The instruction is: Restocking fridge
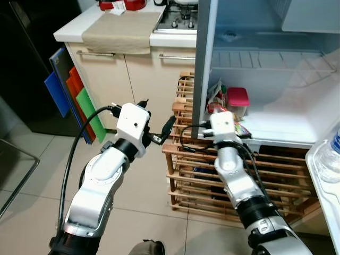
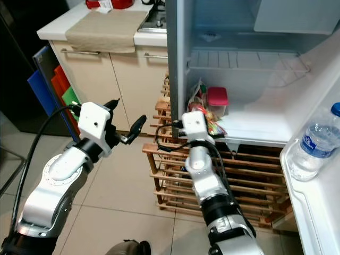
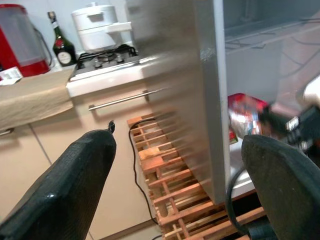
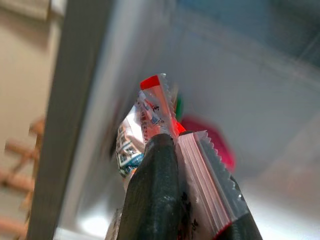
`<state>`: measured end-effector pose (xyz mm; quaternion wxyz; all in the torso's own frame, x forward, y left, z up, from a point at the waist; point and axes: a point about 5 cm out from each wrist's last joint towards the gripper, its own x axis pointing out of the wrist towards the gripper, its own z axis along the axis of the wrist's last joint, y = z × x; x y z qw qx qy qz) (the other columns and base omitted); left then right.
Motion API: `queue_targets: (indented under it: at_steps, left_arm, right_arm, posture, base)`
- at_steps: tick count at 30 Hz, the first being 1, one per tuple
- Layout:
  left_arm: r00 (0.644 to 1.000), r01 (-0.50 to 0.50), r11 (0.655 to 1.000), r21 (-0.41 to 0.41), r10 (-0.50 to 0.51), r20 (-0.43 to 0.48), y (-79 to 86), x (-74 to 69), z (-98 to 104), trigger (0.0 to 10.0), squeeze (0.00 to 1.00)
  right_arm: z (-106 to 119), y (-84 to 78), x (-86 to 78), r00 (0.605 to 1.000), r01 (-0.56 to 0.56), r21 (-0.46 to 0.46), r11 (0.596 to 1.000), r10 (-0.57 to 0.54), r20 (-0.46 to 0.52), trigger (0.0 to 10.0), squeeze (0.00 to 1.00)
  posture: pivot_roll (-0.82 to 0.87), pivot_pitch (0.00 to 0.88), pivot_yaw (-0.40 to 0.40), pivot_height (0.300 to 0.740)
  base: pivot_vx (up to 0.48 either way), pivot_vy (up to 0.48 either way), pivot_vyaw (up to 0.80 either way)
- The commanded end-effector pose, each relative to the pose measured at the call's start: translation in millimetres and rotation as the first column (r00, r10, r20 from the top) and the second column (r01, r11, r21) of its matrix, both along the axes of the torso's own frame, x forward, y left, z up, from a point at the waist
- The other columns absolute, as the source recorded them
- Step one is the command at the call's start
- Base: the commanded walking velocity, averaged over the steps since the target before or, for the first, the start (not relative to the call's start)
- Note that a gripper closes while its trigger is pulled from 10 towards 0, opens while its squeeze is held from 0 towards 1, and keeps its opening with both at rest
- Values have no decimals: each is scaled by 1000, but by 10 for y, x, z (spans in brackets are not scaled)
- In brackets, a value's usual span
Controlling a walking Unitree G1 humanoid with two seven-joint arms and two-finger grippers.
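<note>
The fridge point(image 1: 276, 122) stands open, its white lower shelf at my arm height. My right gripper point(image 4: 195, 180) is shut on a red and white snack packet point(image 4: 200, 175) and holds it at the shelf's front left corner point(image 1: 241, 129). Just behind it on the shelf are other snack packets point(image 1: 217, 94) and a red-lidded container point(image 1: 237, 100). My left gripper point(image 1: 155, 114) hovers open and holds nothing, left of the fridge's grey side wall point(image 3: 210, 100), in front of the cabinet.
A wooden slat rack point(image 1: 186, 159) stands under and beside the fridge. A water bottle point(image 2: 313, 146) sits in the door shelf at right. To the left, a counter holds a beige cloth point(image 1: 122, 29) and a stove point(image 3: 105, 57). Coloured cutting boards point(image 1: 69, 90) lean against the cabinet.
</note>
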<state>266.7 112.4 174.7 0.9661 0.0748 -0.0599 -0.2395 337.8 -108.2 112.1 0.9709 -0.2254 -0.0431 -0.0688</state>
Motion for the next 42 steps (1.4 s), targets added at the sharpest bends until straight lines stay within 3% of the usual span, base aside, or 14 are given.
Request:
queue_targets:
  at_steps: [1,6,8,12,14,21,24,26,31,36,42]
  left_arm:
    - [1000,12,1000,-5,-12,-6,0,-37,22,10000,0]
    - [1000,13,999,-40,-13,0,-27,-55,44,10000,0]
    - [1000,5,997,-78,-5,3,-55,-20,58,10000,0]
    - [1000,7,996,-92,-7,-2,-84,9,50,10000,0]
    - [1000,31,992,-123,-31,1,-188,96,44,10000,0]
    - [998,68,987,-147,-64,27,-329,235,94,10000,0]
    - [995,93,984,-149,-88,42,-371,293,116,10000,0]
    - [993,110,983,-149,-103,53,-396,325,130,10000,0]
    - [988,141,979,-149,-131,75,-477,398,157,10000,0]
    - [987,152,974,-165,-140,85,-509,459,175,10000,0]
    - [981,179,971,-160,-163,109,-551,502,214,10000,0]
  right_arm:
    - [292,-29,43,989,12,-8,1000,-11,144,0,118]
    - [387,-121,-40,982,8,69,998,-21,188,0,122]
    - [457,-232,-245,972,-22,120,992,-7,236,0,133]
    - [488,-295,-389,966,-35,106,994,6,260,0,133]
    - [514,-487,-573,964,12,48,999,-24,265,0,137]
    - [619,-767,-871,964,58,24,998,-62,259,0,141]
    - [661,-883,-1097,966,85,9,996,-85,244,0,145]
    - [674,-909,-1249,968,91,10,996,-91,232,0,141]
    - [722,-790,-1526,974,-3,15,1000,0,227,0,145]
    - [666,-974,-1614,980,82,-2,997,-80,184,0,145]
    - [495,-1272,-1558,965,233,-41,972,-226,134,0,145]
  posture:
    - [109,75,69,740]
    - [93,70,53,740]
    - [54,42,40,740]
    - [30,27,40,740]
    - [-44,0,51,740]
    - [-110,0,77,740]
    - [-144,0,93,740]
    - [-170,0,105,740]
    - [-238,0,130,740]
    - [-247,0,150,740]
    - [-237,0,169,740]
  base:
    - [0,0,0]
    - [0,0,0]
    - [0,0,0]
    - [0,0,0]
    - [0,0,0]
    - [0,0,0]
    - [0,0,0]
    - [0,0,0]
    - [0,0,0]
    - [0,0,0]
    - [0,0,0]
